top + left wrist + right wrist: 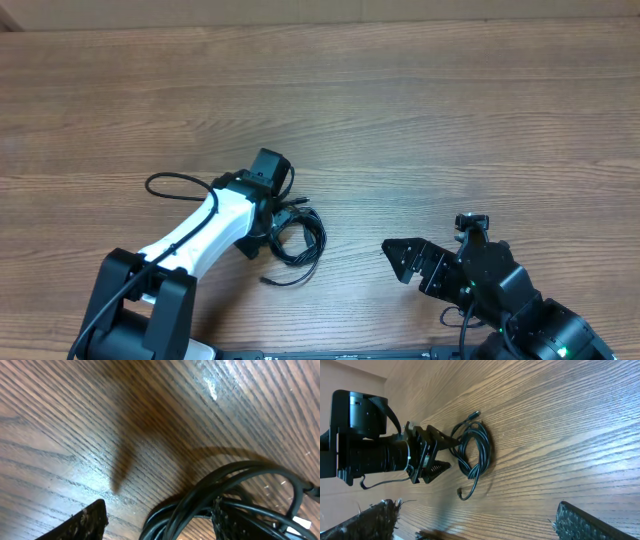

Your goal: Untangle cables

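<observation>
The left end effector (270,225) is spread, nothing pinched; the cables (303,238) loop between its fingers, lying against one finger (231,519). The right end effector (400,258), spread wide and empty, hangs over the bench (450,120), well apart from them.

1 left hand (272,224), 1 right hand (393,262), 1 coiled cable bundle (170,515), 1 table (400,100).

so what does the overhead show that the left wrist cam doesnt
Only overhead: the whole bundle of cables with a loose end trailing, the left claw at its edge, and the right claw open, apart from it. Only left wrist: close up, loops crossing one of the pads. Both: black cables on the wooden table.
</observation>
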